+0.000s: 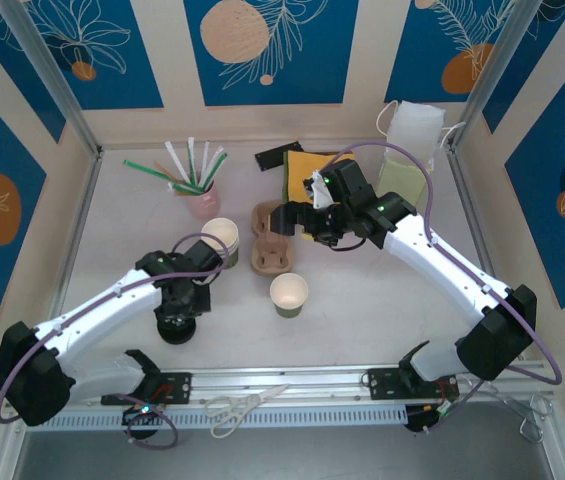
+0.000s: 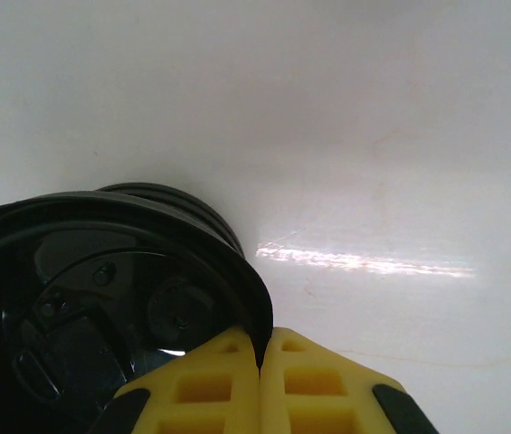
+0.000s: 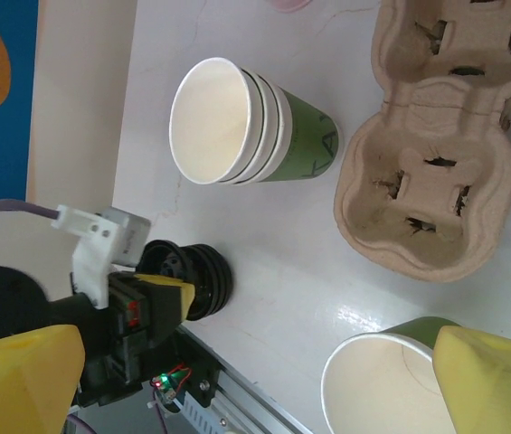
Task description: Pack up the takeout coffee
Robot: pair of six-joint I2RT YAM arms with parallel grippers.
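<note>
Rim of black lid stack (image 2: pixel 101 271) is pinched in left claw (image 2: pixel 260 380); right claw (image 3: pixel 255 362) gapes wide, empty.

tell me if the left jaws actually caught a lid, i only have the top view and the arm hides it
observer: Yes. In the left wrist view, the yellow fingertips of the left jaws are pinched shut on the rim of the top black lid.
operator: just one lid or a pile
observer: Just one lid, the top one of a pile. The right wrist view shows the lid stack from the side, several rims deep.
operator: right jaws holding anything
observer: No. They stand wide open, with the lidless cup on the table below them, not gripped.
</note>
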